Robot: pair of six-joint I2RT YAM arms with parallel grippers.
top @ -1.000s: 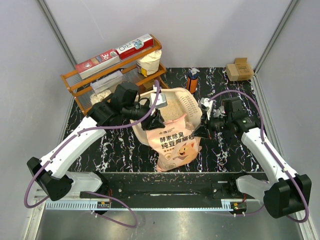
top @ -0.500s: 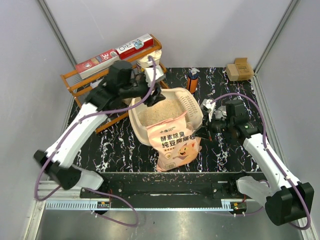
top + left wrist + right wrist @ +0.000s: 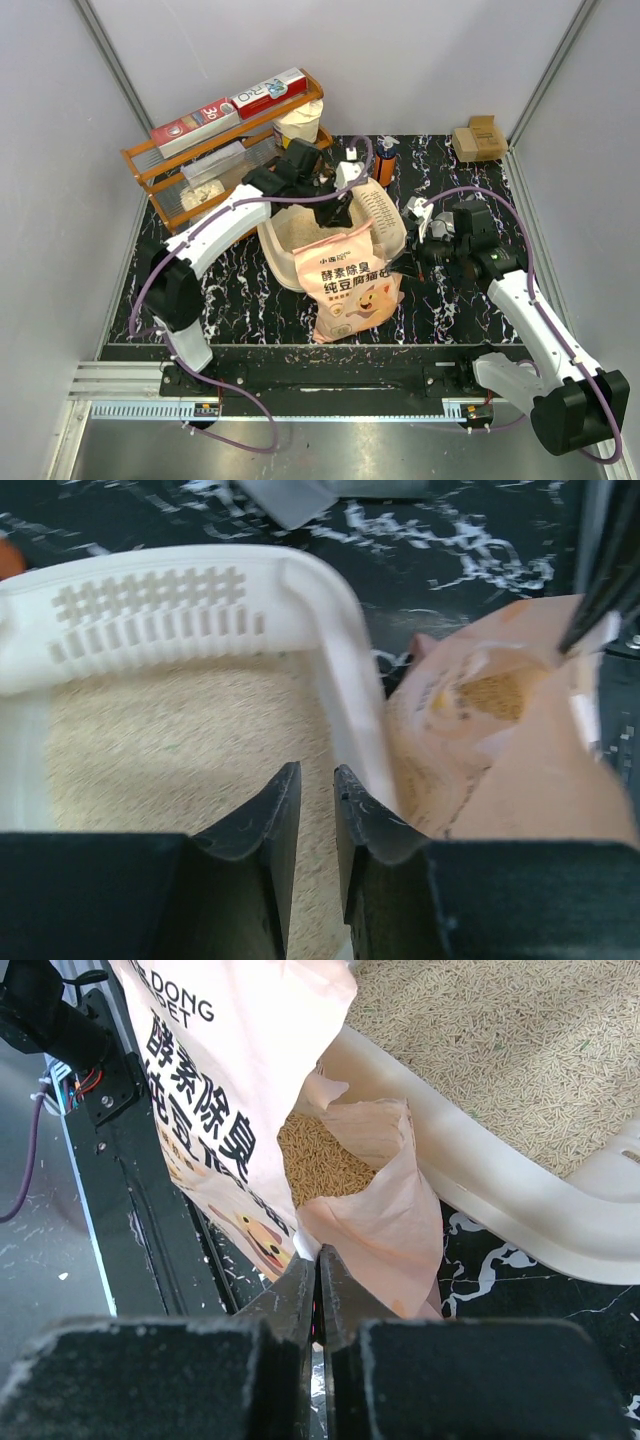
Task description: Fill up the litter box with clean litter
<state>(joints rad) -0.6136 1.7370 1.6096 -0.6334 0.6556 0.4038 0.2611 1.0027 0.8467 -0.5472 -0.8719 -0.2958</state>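
Observation:
The cream litter box [image 3: 393, 228] sits mid-table, its slotted end far right, with clean litter [image 3: 300, 229] spread on its floor. The peach-orange bag [image 3: 352, 288] leans against the box's near rim, mouth open, granules inside [image 3: 312, 1152]. My left gripper [image 3: 346, 204] hovers inside the box [image 3: 338, 640] above the litter [image 3: 150, 750]; its jaws stand a narrow gap apart [image 3: 317, 772] with nothing between them. My right gripper [image 3: 410, 262] is shut [image 3: 318, 1260] on the bag's torn top edge [image 3: 365, 1210], beside the box rim [image 3: 480, 1185].
An orange wooden rack [image 3: 170, 185] with flat cartons [image 3: 230, 105] on top and a white tub [image 3: 298, 125] stands back left. An orange bottle [image 3: 385, 160] is behind the box. A cardboard box [image 3: 478, 138] sits at the back right corner. White specks litter the marble-patterned tabletop.
My left arm left the bag's left side, swung over the rack, then came down over the box's far right end; its jaws widened and narrowed again. The right gripper kept its hold.

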